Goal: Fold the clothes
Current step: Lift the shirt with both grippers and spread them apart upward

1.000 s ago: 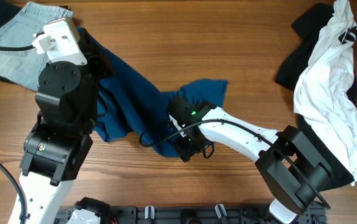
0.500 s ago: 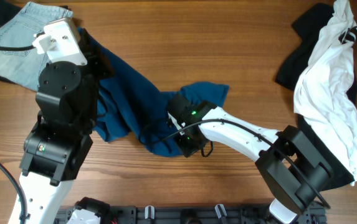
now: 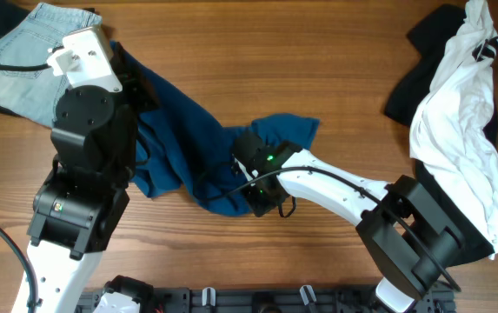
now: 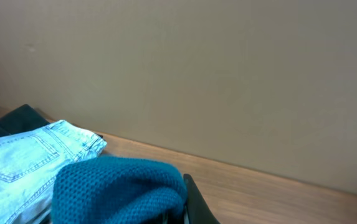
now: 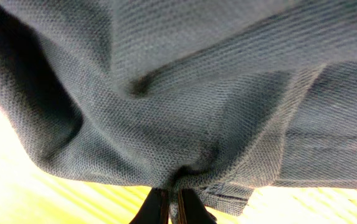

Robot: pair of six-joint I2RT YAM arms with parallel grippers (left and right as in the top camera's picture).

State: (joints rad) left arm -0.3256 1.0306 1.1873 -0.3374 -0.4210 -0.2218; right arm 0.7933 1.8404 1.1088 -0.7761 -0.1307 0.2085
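A: Biggest first?
B: Wooden desk [image 3: 335,52]. The left arm [image 3: 88,165] stands over its left side. The right arm [image 3: 335,187] reaches in from lower right towards the middle.
A: Task item?
B: Teal shirt [image 3: 188,139], crumpled. It lies in a diagonal band from upper left, beside the jeans, down to mid-desk. One flap sticks out to the right, near the right arm's wrist. Not folded.
A: Other cloth?
B: White garment [image 3: 457,130], heaped at the right edge on top of a black cloth [image 3: 422,69] and well apart from the shirt. Pale jeans [image 3: 23,61] are at the top-left corner, partly under the left arm.
A: Left jaws?
B: Hidden by the wrist from overhead. In the left wrist view they are closed tight, with a hump of shirt [image 4: 116,186] bunched against the one dark finger that shows. That end is raised above the jeans [image 4: 22,155].
A: Right jaws?
B: Pinched together on a fold of shirt [image 5: 184,93]. In the right wrist view the tips meet at the bottom and fabric fills the frame. This is the shirt's lower end, at mid-desk.
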